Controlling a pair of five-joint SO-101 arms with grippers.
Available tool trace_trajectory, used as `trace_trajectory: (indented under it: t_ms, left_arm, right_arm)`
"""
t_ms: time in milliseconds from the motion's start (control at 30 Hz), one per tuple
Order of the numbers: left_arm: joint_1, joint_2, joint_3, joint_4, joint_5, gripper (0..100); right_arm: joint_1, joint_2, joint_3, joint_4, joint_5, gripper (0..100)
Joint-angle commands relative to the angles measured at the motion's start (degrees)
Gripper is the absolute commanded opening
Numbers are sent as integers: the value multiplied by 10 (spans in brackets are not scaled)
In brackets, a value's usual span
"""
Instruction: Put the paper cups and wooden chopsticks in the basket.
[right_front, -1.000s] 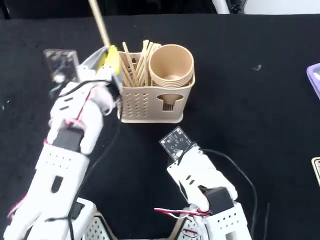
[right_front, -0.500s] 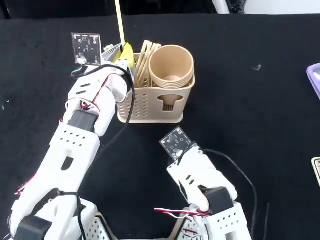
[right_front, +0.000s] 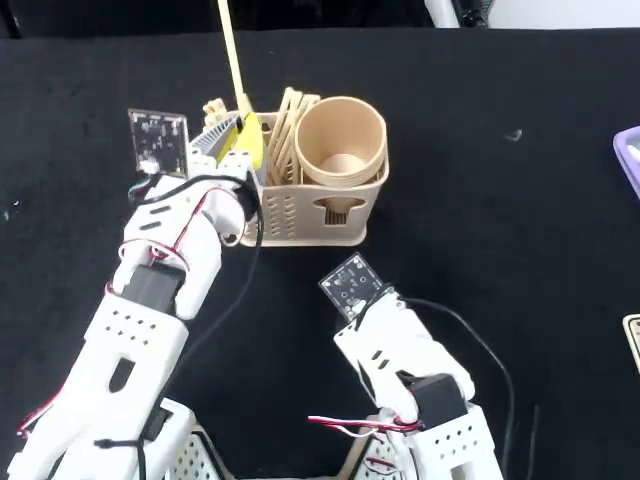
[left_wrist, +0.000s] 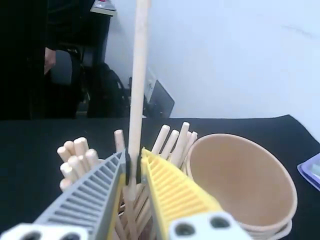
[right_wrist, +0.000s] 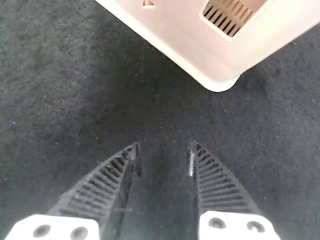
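Observation:
A beige slotted basket (right_front: 300, 205) stands on the black table. Stacked paper cups (right_front: 342, 140) fill its right half, and several wooden chopsticks (right_front: 283, 125) stand in its left half. My left gripper (right_front: 237, 140) is over the basket's left compartment, shut on one upright wooden chopstick (right_front: 231, 55) whose lower end dips among the others. In the left wrist view the chopstick (left_wrist: 136, 95) is pinched between the grey and yellow fingers (left_wrist: 165, 192), beside the cups (left_wrist: 240, 182). My right gripper (right_wrist: 162, 157) hovers open over bare cloth just in front of the basket (right_wrist: 210, 40).
A purple object (right_front: 629, 150) pokes in at the right edge, with a pale item (right_front: 633, 340) lower down the same edge. The black table (right_front: 520, 250) lies bare to the right of the basket.
The left arm swung right over the basket, then eased back slightly; the held chopstick went from tilted to nearly upright and lower into the left compartment. The right arm stayed still.

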Motion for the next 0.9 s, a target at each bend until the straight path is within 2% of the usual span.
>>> trace_trajectory:
  t_ms: [0,233,333,400,500,700,867]
  left_arm:
    - [4,-51,-7,-8,1,30]
    - [3,-4,-68,-27,-65,30]
    - [8,24,-92,-26,-43,30]
    - [36,35,-94,-20,-19,30]
    - [55,55,-92,-11,-18,30]
    - [54,102,-42,-21,-18,30]
    - [17,118,22,-77,-15,30]
  right_arm:
    - [9,-47,-1,-13,7,159]
    - [9,-47,-2,-12,7,159]
    - [9,-47,-2,-11,7,159]
    - [9,-47,-2,-11,7,159]
    - [10,-47,-2,-11,7,159]
    - [11,-47,-3,-11,7,159]
    - [11,-47,-4,-10,7,159]
